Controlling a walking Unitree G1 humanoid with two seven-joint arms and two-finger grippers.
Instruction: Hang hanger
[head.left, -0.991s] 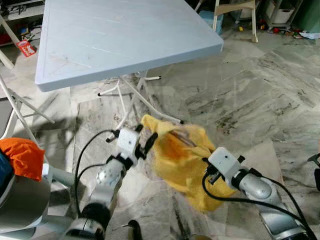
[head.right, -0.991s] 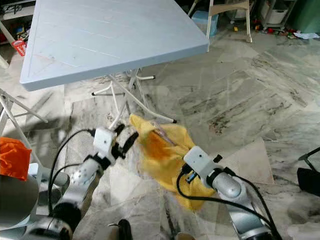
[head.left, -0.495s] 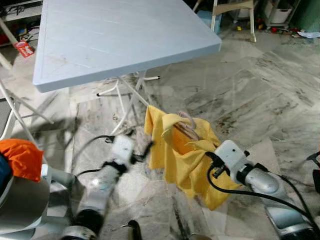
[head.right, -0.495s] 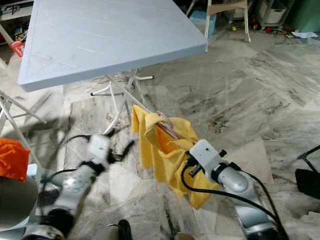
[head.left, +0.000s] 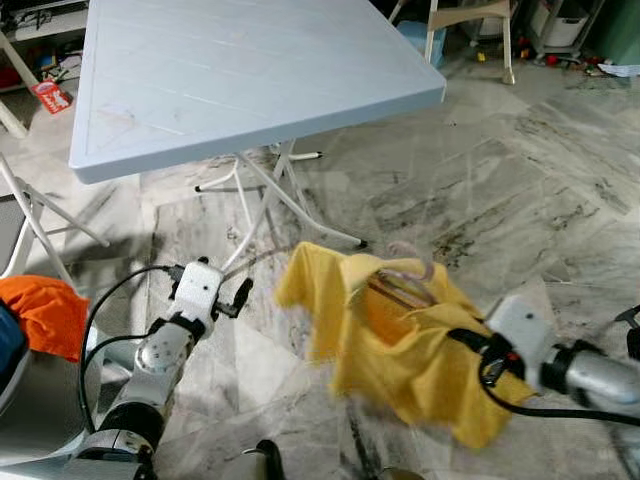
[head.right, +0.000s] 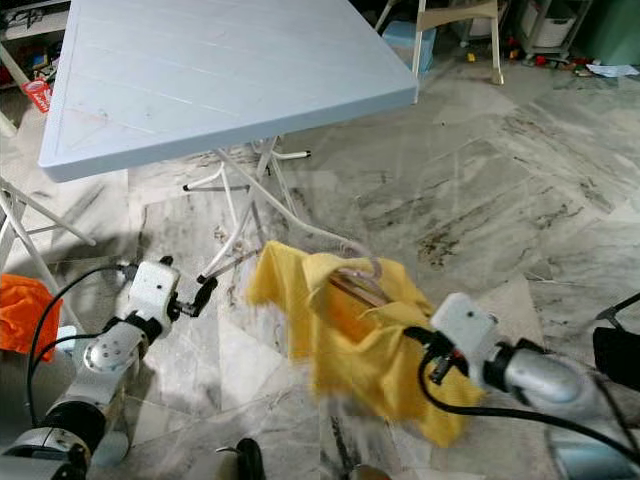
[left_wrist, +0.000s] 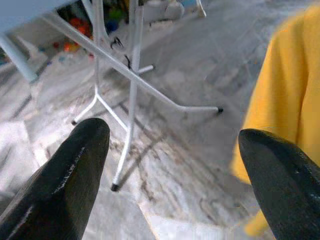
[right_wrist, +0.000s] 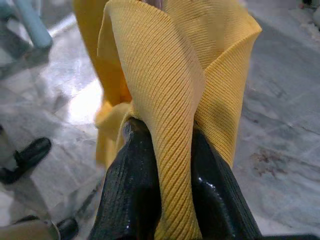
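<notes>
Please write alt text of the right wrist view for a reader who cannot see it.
The right gripper has its two black fingers shut on a fold of ribbed yellow garment, above a grey marble floor.

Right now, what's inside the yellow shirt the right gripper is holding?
At the neck opening of the yellow shirt a hanger shows, its hook sticking out above the collar. Its arms are covered by the cloth. The right gripper pinches a fold of the fabric.

Garment (head.left: 400, 350): yellow, ribbed
Table (head.left: 230, 70): pale blue
Floor (head.left: 520, 190): grey veined marble
Cloth (head.left: 40, 310): orange
Claw fingers (left_wrist: 70, 180): black
</notes>
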